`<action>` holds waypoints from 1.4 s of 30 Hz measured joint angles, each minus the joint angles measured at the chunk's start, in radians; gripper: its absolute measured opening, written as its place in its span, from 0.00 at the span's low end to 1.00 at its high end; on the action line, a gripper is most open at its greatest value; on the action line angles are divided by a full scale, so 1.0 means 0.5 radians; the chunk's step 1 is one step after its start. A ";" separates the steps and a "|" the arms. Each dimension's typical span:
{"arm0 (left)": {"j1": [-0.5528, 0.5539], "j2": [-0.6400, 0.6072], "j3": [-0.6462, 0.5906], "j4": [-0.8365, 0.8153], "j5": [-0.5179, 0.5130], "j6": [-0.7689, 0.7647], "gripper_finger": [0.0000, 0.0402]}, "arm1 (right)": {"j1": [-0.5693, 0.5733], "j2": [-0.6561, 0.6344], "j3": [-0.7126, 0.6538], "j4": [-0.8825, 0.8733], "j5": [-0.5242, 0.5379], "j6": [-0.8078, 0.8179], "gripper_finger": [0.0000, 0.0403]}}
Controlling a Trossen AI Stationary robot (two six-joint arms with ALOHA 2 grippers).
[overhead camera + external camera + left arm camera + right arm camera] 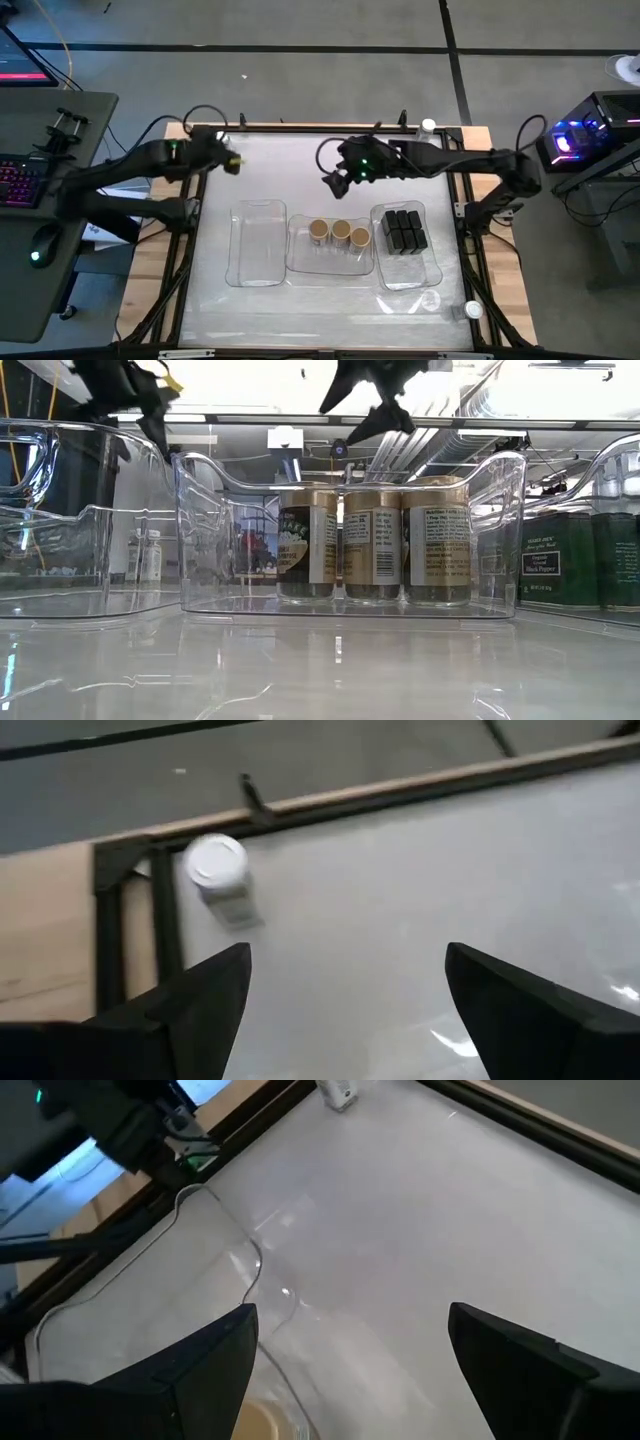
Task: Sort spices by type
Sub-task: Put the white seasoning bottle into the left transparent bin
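Note:
Three round tan-topped spices (340, 232) stand in the middle clear tray (330, 268). Several black boxy spices (403, 232) stand in the right tray (408, 278). A clear jar with a white lid (218, 870) stands on the table by its far left corner. My left gripper (232, 163) hangs open in the air close to that jar, slanting down toward it. My right gripper (335, 180) is open too, in the air over the table beyond the middle tray, with nothing between its fingers (200, 1370).
The left tray (258, 275) holds nothing. Another white-lidded jar (428, 127) stands at the far right corner and one (473, 311) at the near right edge. A black frame rail (165, 920) borders the table. Bare tabletop lies beyond the trays.

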 joint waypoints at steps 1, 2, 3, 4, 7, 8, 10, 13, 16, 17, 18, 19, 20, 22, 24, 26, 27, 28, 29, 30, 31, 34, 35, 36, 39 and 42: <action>0.079 0.038 0.000 0.030 0.007 0.060 0.80 | -0.017 0.016 0.000 0.016 -0.020 0.007 0.80; 0.152 0.088 0.000 0.056 0.017 0.113 0.80 | -0.030 0.029 0.000 0.032 -0.032 0.022 0.80; 0.223 0.143 -0.001 0.089 0.034 0.167 0.80 | -0.041 0.034 0.000 0.041 -0.045 0.041 0.80; 0.291 0.201 -0.012 0.139 0.061 0.239 0.80 | -0.050 0.039 0.000 0.040 -0.064 0.054 0.80; 0.494 0.365 -0.088 0.270 0.106 0.438 0.80 | -0.061 0.039 0.000 0.040 -0.069 0.069 0.80; 0.570 0.410 -0.124 0.342 0.132 0.484 0.80 | -0.061 0.033 0.000 0.040 -0.070 0.070 0.80; 0.727 0.472 -0.195 0.458 0.302 0.518 0.80 | -0.061 0.026 0.000 0.040 -0.069 0.084 0.80; 0.951 0.483 -0.264 0.565 0.655 0.504 0.80 | -0.068 0.019 0.000 0.021 -0.075 0.027 0.80; 1.079 0.425 -0.274 0.562 0.720 0.460 0.80 | -0.096 0.019 0.000 -0.034 -0.085 -0.134 0.80; 1.100 0.398 -0.273 0.566 0.700 0.453 0.80 | -0.115 0.019 0.000 -0.055 -0.088 -0.197 0.80; 1.116 0.370 -0.273 0.567 0.659 0.445 0.80 | -0.146 0.019 0.000 -0.067 -0.113 -0.271 0.80; 1.125 0.345 -0.273 0.563 0.612 0.417 0.80 | -0.184 0.019 0.000 -0.077 -0.153 -0.347 0.80; 1.131 0.328 -0.273 0.559 0.580 0.382 0.80 | -0.227 0.019 0.000 -0.092 -0.214 -0.422 0.80; 1.145 0.322 -0.273 0.551 0.573 0.353 0.80 | -0.322 0.019 0.000 -0.107 -0.384 -0.548 0.80; 1.169 0.357 -0.272 0.493 0.581 0.349 0.80 | -0.416 0.019 0.000 -0.105 -0.497 -0.668 0.80; 1.191 0.417 -0.273 0.423 0.590 0.347 0.80 | -0.507 0.018 0.000 -0.091 -0.550 -0.750 0.80; 1.196 0.442 -0.273 0.425 0.590 0.352 0.80 | -0.550 0.018 0.000 -0.082 -0.576 -0.779 0.80; 1.198 0.467 -0.273 0.458 0.589 0.380 0.80 | -0.593 0.018 0.000 -0.077 -0.615 -0.798 0.80; 1.198 0.490 -0.273 0.515 0.588 0.425 0.80 | -0.631 0.018 0.000 -0.077 -0.651 -0.802 0.80; 1.198 0.516 -0.273 0.571 0.587 0.479 0.80 | -0.663 0.018 0.000 -0.078 -0.679 -0.798 0.80; 1.198 0.544 -0.271 0.593 0.565 0.479 0.80 | -0.692 0.018 0.000 -0.079 -0.706 -0.796 0.80; 1.182 0.587 -0.272 0.558 0.480 0.456 0.80 | -0.741 0.018 0.000 -0.080 -0.753 -0.791 0.80; 1.174 0.594 -0.272 0.562 0.456 0.452 0.80 | -0.746 0.018 0.000 -0.080 -0.754 -0.789 0.80; 1.170 0.601 -0.272 0.563 0.439 0.442 0.80 | -0.751 0.018 0.000 -0.080 -0.757 -0.787 0.80; 1.165 0.629 -0.272 0.603 0.344 0.315 0.80 | -0.751 0.018 0.000 -0.065 -0.744 -0.790 0.80; 1.165 0.689 -0.272 0.687 0.226 0.172 0.80 | -0.750 0.018 0.000 -0.057 -0.743 -0.759 0.80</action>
